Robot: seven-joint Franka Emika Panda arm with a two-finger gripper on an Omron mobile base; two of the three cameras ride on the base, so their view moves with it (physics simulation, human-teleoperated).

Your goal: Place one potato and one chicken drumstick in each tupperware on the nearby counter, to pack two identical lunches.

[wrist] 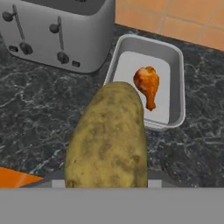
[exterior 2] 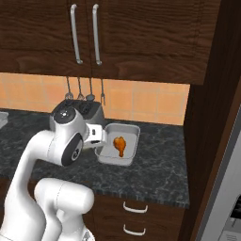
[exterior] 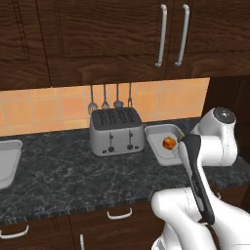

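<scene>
Counter [exterior: 73, 176]: dark marbled stone, runs beneath tiled wall. Toaster [exterior: 117, 131]: silver, four-slot, on counter against wall. Tupperware [wrist: 175, 83]: pale tray on counter just beside toaster. Second tupperware [exterior: 7, 161]: at counter's far left, well apart. Potato [wrist: 109, 140]: olive-tan, held in gripper [wrist: 107, 183], partly closed around it, above counter near first tray. Chicken drumstick [wrist: 146, 85]: orange-brown, lying inside first tray.

Silver toaster [exterior: 117, 132], hanging utensils [exterior: 111, 100]
</scene>
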